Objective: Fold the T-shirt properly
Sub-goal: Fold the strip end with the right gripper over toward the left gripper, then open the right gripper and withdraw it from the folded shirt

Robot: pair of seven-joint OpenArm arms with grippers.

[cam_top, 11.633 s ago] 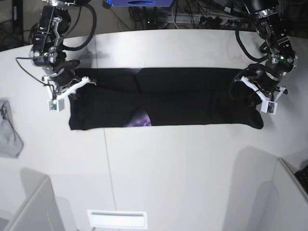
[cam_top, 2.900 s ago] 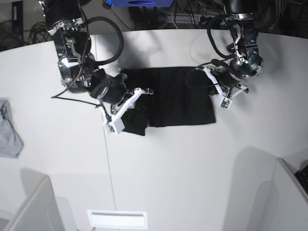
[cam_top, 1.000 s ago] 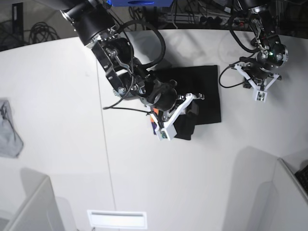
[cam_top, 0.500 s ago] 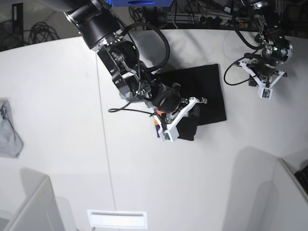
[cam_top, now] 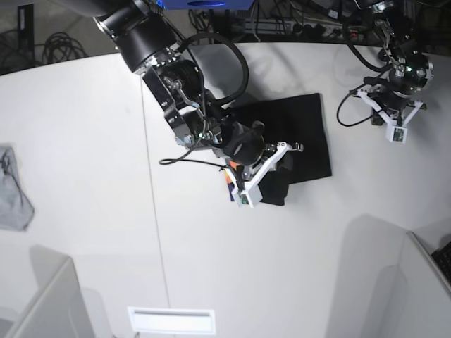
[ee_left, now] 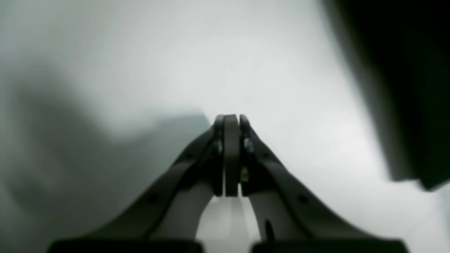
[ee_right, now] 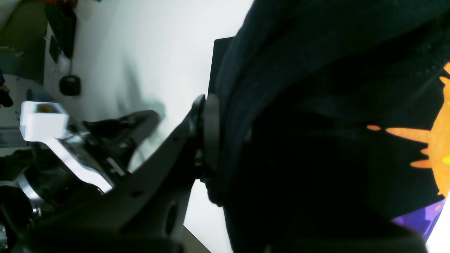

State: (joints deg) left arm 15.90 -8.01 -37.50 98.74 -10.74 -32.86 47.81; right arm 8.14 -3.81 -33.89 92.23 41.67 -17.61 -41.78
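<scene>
While right fingers [ee_right: 211, 140] pinch black T-shirt [cam_top: 304, 134], apparently bunched, sun print showing; left fingers [ee_left: 231, 121] pressed together, empty.

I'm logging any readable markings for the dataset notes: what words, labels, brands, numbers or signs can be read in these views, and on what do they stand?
No readable text in any view.
Black cloth T-shirt: only an orange and purple picture print, no lettering.
Right gripper, shut on the shirt: no legible marking.
Left gripper: blurred, nothing legible.
Grey cloth at the table's edge: no visible label.
</scene>
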